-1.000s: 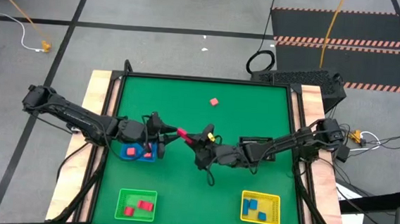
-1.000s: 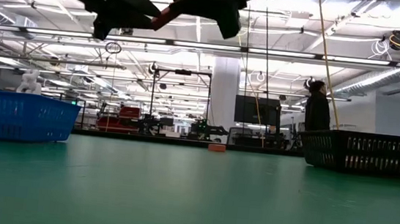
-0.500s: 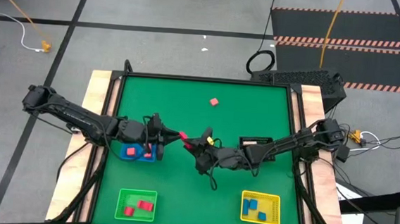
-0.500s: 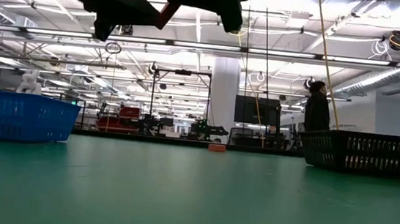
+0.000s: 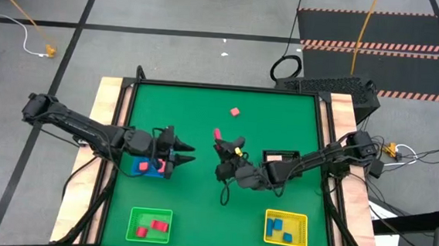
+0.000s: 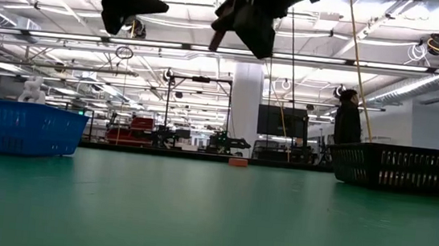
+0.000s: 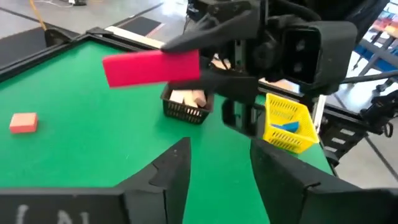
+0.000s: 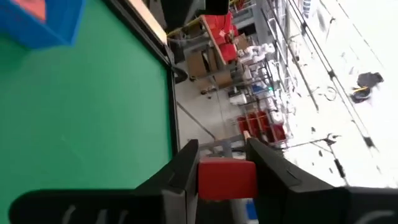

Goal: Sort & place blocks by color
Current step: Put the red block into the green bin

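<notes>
Right now the right gripper [image 5: 220, 138] hangs over the middle of the green table [image 5: 282, 120], its two fingers pinched on one end of a red bar block [image 7: 152, 67]. From the left arm's wrist camera the bar juts out sideways from those jaws, its long axis roughly level and most of its length free in the air. The left gripper [image 5: 186, 153] sits just across from it, above the edge of the blue tray [image 5: 140, 169], with its fingers spread and nothing between them; there is a clear gap between its tips and the bar.

So the block lies toward the table's centre from the left gripper and a little farther back, held high, not resting on anything. The right arm is the one that has it; the left is near but apart.

Farther out, a small salmon block [image 5: 235, 112] lies alone on the far part of the mat. The blue tray holds red pieces, the green tray [image 5: 139, 214] near the front holds more red ones, the yellow tray [image 5: 299, 220] holds blue ones, and a black tray [image 5: 267, 154] sits partly under the right arm.

I'd guess the bar is bound for one of the trays with red in it, both on the left arm's side.
</notes>
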`<state>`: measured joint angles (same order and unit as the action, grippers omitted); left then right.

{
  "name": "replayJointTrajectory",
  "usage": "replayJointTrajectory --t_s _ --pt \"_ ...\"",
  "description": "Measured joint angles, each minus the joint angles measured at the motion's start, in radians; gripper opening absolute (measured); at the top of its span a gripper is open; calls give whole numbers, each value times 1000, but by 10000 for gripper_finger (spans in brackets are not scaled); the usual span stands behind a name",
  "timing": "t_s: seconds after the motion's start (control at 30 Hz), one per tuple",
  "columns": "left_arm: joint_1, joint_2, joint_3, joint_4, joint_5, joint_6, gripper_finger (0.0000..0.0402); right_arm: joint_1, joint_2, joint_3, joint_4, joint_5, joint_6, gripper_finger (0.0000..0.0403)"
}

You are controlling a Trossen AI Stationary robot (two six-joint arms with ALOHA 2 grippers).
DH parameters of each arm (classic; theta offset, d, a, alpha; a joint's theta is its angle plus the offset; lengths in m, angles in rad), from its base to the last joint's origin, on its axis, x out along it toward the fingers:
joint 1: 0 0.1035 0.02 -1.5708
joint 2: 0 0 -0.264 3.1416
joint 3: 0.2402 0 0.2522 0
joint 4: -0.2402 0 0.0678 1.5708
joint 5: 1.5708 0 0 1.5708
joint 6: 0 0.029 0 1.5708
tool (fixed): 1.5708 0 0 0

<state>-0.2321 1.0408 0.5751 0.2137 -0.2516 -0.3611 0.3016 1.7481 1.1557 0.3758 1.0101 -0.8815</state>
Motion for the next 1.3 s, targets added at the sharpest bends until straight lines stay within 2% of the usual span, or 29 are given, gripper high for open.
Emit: replayJointTrajectory --t_s 0.17,0.37,0.47,0.57,0.63,0.77,0.87,1.03,1.2,1.3 --pt "1 -10 0 -1 5 35 185 13 0 0 102 -94 11 88" --pt "-14 -51 -1 -11 203 48 186 33 -5 -1 309 -113 -216 88" --pt "-60 -89 -1 -10 253 116 187 48 -37 -1 331 -209 -250 88" --pt "-118 -144 -1 -91 241 217 187 56 -76 -18 327 -325 -211 88" --pt "-153 -179 -1 -150 184 269 187 55 -109 -58 324 -408 -166 88" --pt "-201 -226 -1 -178 72 328 187 41 -173 -160 399 -663 -45 88" --pt "-209 -228 -1 -104 71 331 187 31 -192 -238 532 -818 -22 88" --pt "-186 -143 -1 83 83 208 187 9 -190 -298 662 -1060 -19 88" --pt "-161 8 -1 323 168 114 187 0 -190 -298 662 -1094 -38 88" --pt "-132 50 -2 343 169 52 187 -1 -190 -298 660 -1094 -68 88"
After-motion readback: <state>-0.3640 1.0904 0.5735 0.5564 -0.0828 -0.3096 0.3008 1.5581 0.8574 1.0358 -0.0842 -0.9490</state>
